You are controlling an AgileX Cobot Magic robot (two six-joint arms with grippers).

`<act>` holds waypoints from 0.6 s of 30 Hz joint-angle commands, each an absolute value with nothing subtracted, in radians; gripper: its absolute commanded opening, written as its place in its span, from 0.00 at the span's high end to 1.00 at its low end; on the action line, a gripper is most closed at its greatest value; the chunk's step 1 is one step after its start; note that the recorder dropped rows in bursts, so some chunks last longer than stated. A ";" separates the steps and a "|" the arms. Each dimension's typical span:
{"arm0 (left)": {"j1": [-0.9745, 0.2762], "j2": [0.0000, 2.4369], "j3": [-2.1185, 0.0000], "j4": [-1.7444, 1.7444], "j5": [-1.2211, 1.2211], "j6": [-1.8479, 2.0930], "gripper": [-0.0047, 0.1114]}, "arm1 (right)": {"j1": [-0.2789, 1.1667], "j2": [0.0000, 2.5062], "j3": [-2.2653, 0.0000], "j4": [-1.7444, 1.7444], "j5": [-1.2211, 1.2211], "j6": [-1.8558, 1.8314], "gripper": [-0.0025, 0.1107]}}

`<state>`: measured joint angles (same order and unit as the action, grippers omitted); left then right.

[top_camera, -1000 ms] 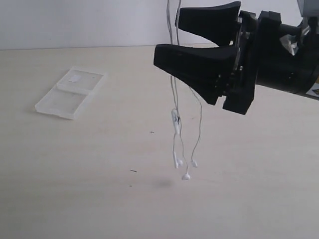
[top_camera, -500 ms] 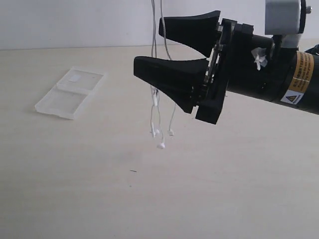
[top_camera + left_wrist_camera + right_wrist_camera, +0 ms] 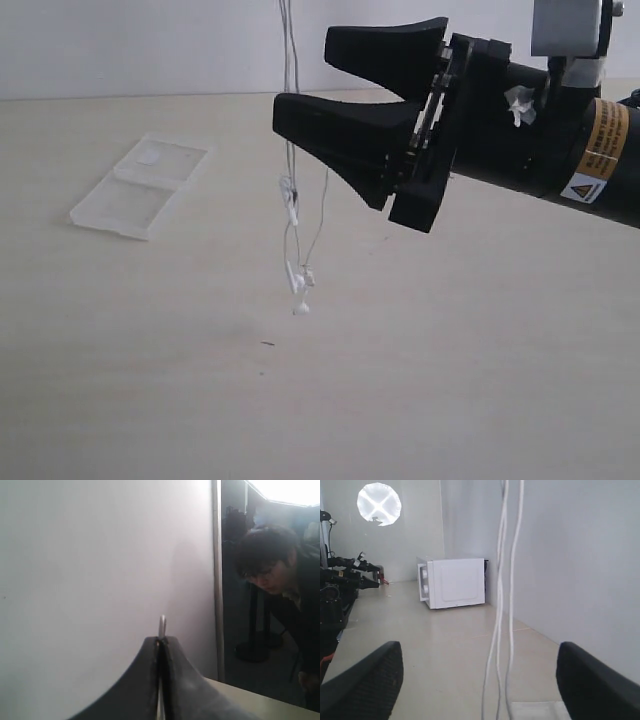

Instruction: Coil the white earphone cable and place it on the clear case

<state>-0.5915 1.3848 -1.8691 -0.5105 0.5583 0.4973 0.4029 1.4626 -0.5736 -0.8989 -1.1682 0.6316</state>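
Observation:
The white earphone cable (image 3: 290,205) hangs in doubled strands from above the exterior view, its earbuds (image 3: 300,292) dangling above the table. My left gripper (image 3: 161,641) is shut, and a thin bit of the cable (image 3: 162,624) sticks out at its tips. It is out of the exterior view. My right gripper (image 3: 302,72) is open and level, right of the cable. In the right wrist view the cable (image 3: 501,605) hangs between the right gripper's (image 3: 477,655) spread fingers without touching them. The clear case (image 3: 140,185) lies flat at the far left, also visible as the clear case (image 3: 540,711) beyond the strands.
The pale wooden table (image 3: 420,400) spreads under the cable. A white microwave-like box (image 3: 452,582) stands far off in the right wrist view. In the left wrist view, a person (image 3: 280,580) leans in beside a white wall.
The hanging cable has drifted left and its earbuds sit higher than a second ago. The right gripper advanced left, then held nearly still, jaws still open.

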 commanded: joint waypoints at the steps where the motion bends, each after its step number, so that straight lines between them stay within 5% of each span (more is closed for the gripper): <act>1: -0.589 1.385 -1.875 -0.520 0.544 0.489 0.96 | 0.406 1.466 -0.580 -0.887 -1.169 0.622 0.29; 12: -0.589 1.385 -1.875 -0.542 0.544 0.489 0.96 | 0.406 1.466 -0.580 -0.887 -1.180 0.630 0.31; 15: -0.589 1.385 -1.875 -0.542 0.544 0.489 0.96 | 0.406 1.466 -0.580 -0.856 -1.180 0.630 0.42; 18: -0.589 1.385 -1.875 -0.542 0.546 0.489 0.96 | 0.406 1.466 -0.580 -0.825 -1.175 0.630 0.64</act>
